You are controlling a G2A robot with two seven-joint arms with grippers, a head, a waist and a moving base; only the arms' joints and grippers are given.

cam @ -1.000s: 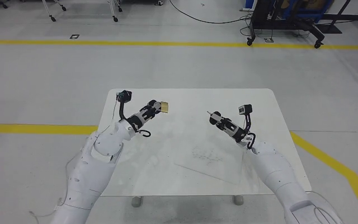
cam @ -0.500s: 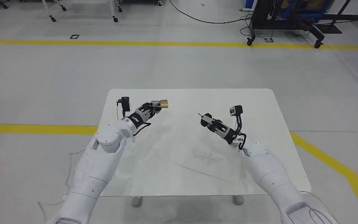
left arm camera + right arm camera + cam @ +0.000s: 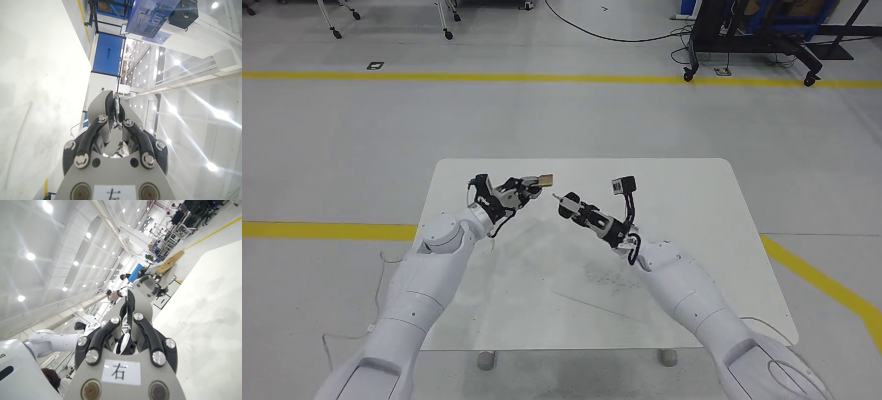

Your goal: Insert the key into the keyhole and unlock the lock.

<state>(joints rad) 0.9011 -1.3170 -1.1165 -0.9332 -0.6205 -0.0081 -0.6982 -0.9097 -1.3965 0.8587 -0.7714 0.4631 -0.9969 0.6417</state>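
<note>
White surface [image 3: 692, 210] spreads below. Above it the left pincer [image 3: 527, 186] pinches the brass lock [image 3: 542, 181]; the right pincer [image 3: 568, 204] pinches the key [image 3: 558, 198], its tip near the lock.

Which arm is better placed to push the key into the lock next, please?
Right, likely: the right gripper holds the key pointed at the lock, which the left gripper holds up close by.

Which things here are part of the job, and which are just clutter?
Job: lock in left gripper; key in right gripper.
Clutter: cable and cart on the floor beyond the table.
</note>
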